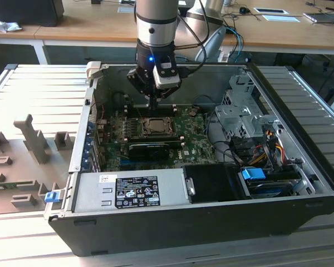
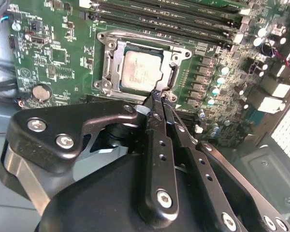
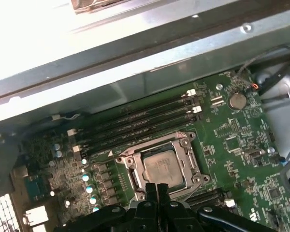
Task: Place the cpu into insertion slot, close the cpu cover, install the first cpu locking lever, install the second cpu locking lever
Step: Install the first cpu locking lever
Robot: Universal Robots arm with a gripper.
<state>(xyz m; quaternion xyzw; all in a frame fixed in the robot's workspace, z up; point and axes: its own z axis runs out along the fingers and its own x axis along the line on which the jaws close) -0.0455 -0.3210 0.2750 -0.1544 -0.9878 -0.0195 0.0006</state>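
Status: arm (image 1: 156,22) reaches into the open case (image 1: 211,222) on the worktop (image 1: 39,89), jaws right over the socket area of the board (image 2: 53,48).

Cpu (image 2: 141,67) is in the socket, lying flat, silver top up. Step one looks done.

Cover (image 2: 115,67) looks down too. The frame lies flat around the chip, and the chip shows through the cut-out in both wrist views. No sign of it standing up on a hinge. I'd call step two done, though I can't confirm it's pressed fully home.

Jaws are closed, the two fingers (image 3: 151,193) pressed side by side with nothing visible between them. In the second wrist view the tips sit at one corner of the socket, just beside the cover's edge. Touching or very nearly, can't tell which. Exterior view agrees: tips hang close above the socket.

Levers: can't tell whether either locking lever is latched. There's thin metal along the socket's sides, but it's too fine to read as hooked or free. Closed jaws at the corner read to me like pushing work on a lever, not a pick.

My estimate: roughly halfway. Chip and cover in, both lever steps unconfirmed.
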